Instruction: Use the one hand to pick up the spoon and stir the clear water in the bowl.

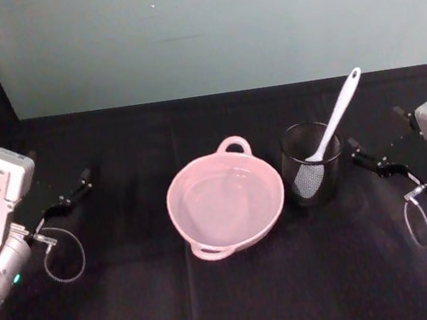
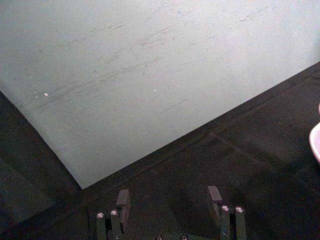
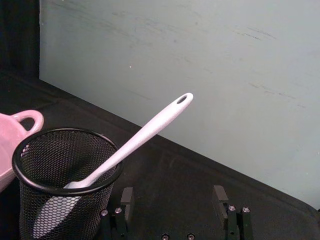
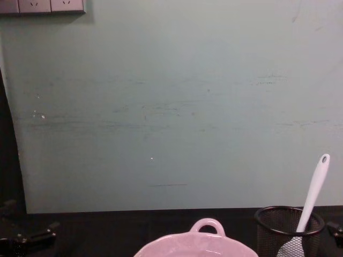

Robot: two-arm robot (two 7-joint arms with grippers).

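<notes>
Behind the black surface [image 1: 235, 302] a pale green wall [image 1: 218, 30] is rising along the far edge. The pink bowl [image 1: 175, 218] is sitting at the middle of the surface, with a black mesh cup [image 1: 314, 189] standing just beside it on the side toward the right edge. The spoon [image 1: 338, 121] is standing head down in that cup, its handle leaning on the rim and slanting up toward the far right corner.

The right gripper [image 3: 172, 190] is hovering near the right edge, close to the cup but apart from it and from the spoon. Its jaws are standing wide apart and gripping nothing. The left gripper [image 2: 169, 192] is hovering near the left edge, well apart from the bowl, and it too is spread wide and empty.

The clear water [image 1: 223, 199] is showing as faint glints against the pink — its level is hard to make out. The mesh is veiling the spoon's head, leaving a pale blur. In the chest view the bowl and cup are being cut off along the bottom, and the left wrist view is catching just a sliver of the bowl's rim.
</notes>
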